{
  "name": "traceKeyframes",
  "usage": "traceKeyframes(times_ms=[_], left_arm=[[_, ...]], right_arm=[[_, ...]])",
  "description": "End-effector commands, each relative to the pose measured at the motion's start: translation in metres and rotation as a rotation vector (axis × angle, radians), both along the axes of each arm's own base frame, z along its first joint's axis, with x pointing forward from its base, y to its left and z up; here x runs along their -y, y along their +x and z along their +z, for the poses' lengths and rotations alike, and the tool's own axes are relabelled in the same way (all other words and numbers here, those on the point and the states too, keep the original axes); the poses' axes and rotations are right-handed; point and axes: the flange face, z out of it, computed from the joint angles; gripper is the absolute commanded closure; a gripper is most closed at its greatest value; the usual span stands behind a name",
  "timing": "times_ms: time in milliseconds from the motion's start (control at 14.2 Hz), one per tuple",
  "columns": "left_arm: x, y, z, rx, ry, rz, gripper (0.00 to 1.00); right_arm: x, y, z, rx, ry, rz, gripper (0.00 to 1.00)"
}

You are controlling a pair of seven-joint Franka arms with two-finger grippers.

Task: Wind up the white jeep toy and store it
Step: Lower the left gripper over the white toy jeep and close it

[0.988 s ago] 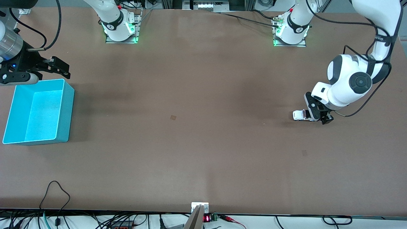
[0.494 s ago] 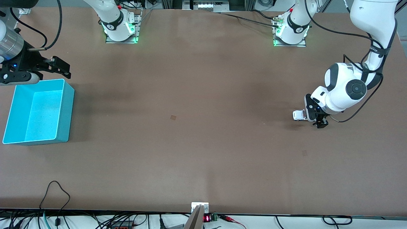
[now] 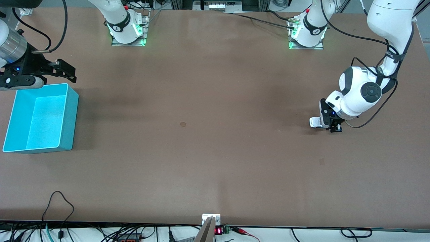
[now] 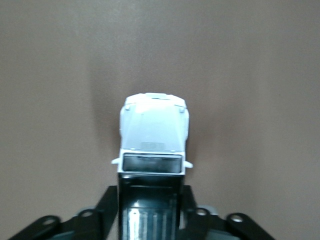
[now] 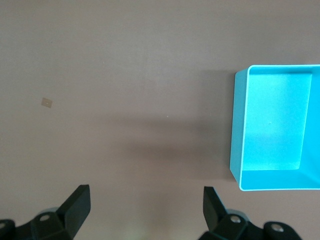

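Observation:
The white jeep toy (image 3: 315, 122) stands on the brown table toward the left arm's end. My left gripper (image 3: 331, 125) is down at its rear, closing on it. In the left wrist view the jeep (image 4: 154, 135) points away from the camera. Its black roof sits between my left gripper's (image 4: 148, 192) two black fingers (image 4: 107, 202), which are closing towards its sides. My right gripper (image 3: 63, 72) hangs open and empty above the table, beside the teal bin's (image 3: 72, 101) edge farthest from the front camera. The right wrist view shows the right gripper (image 5: 146, 197) open over bare table.
The teal bin (image 5: 234, 125) is empty and stands at the right arm's end of the table. A small tan patch (image 3: 183, 124) lies mid-table. Cables and a small display (image 3: 218, 230) lie along the table's near edge.
The left arm has shifted and lowered, bringing its gripper slightly closer over the jeep's rear. The jeep has stayed in place. The right arm has barely moved.

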Motion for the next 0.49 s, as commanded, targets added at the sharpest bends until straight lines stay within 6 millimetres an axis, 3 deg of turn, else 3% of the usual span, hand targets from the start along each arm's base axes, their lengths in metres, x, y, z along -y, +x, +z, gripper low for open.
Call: traceKeyframes(times_ms=[0,423], left_arm=[[-0.003,-0.002,0.001,0.003,0.009,-0.052,0.81],[-0.013,-0.007,-0.014,-0.035,0.004,-0.098,0.82]], right_arm=[[-0.002,-0.008,0.005,0.001,0.008,-0.016,0.0],[-0.003,-0.008,0.005,0.001,0.008,-0.015,0.0]])
